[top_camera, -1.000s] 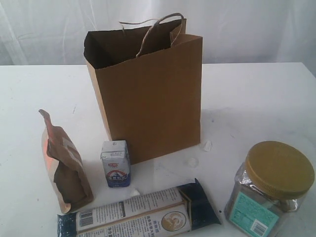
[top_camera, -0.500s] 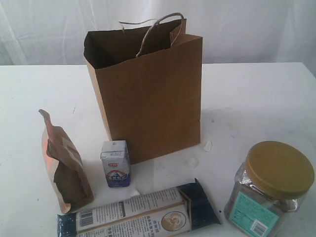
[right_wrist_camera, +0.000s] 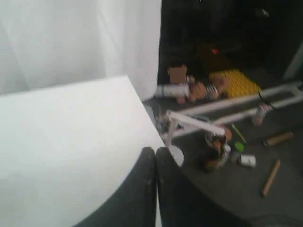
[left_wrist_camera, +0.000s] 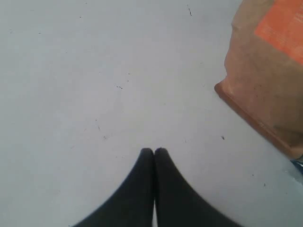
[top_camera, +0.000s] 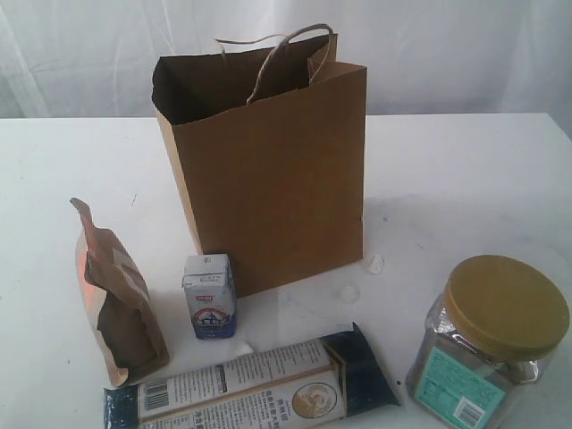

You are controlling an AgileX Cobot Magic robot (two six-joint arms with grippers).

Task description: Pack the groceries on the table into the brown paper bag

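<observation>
Standing upright toward the back middle of the counter (top_camera: 465, 179), the brown paper bag (top_camera: 277, 188) gapes open at the top. We find the small white-blue carton (top_camera: 211, 297) upright just beside the bag's front left corner. The brown pouch (top_camera: 121, 304) stands further left. The long blue-white packet (top_camera: 259, 389) lies flat along the front, and the big gold-lidded clear jar (top_camera: 487, 344) is upright at front right. Two white scraps (top_camera: 374, 264) lie near the bag's front right corner.

From the left wrist, we see the left fingers (left_wrist_camera: 137, 189) pressed together, holding nothing, above bare counter. The brown pouch (left_wrist_camera: 270, 75), showing orange on one side, sits near but apart from them.

From the right wrist, we see the right fingers (right_wrist_camera: 142, 189) likewise meeting tip to tip, empty, over the counter's corner. The white curtain (right_wrist_camera: 71, 38) hangs behind it, and a cluttered floor (right_wrist_camera: 246, 189) lies beyond.
</observation>
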